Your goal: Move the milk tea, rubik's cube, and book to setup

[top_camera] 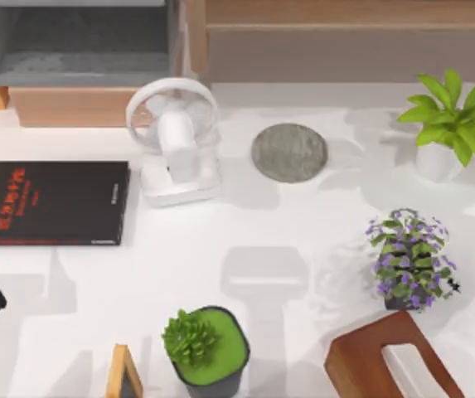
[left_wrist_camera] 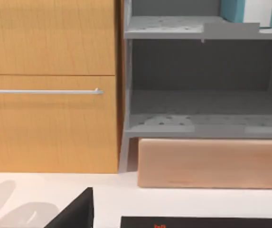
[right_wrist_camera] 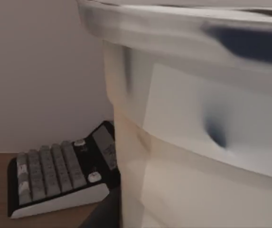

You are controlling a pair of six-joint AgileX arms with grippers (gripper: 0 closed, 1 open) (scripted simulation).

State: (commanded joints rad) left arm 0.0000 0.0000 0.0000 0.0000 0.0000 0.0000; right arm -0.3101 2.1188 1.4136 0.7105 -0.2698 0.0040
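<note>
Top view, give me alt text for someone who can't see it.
A white table seen from above holds a white desk fan near the middle, a round grey coaster to its right and a flat black book with red lettering at the left. Three potted plants stand around: a green leafy one, a purple-flowered one and a succulent.

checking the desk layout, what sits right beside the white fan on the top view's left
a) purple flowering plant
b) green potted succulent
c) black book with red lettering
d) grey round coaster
c: the flat black book with red lettering lies on the table just to the top view's left of the white fan, while the grey round coaster is on the fan's other side.
</note>
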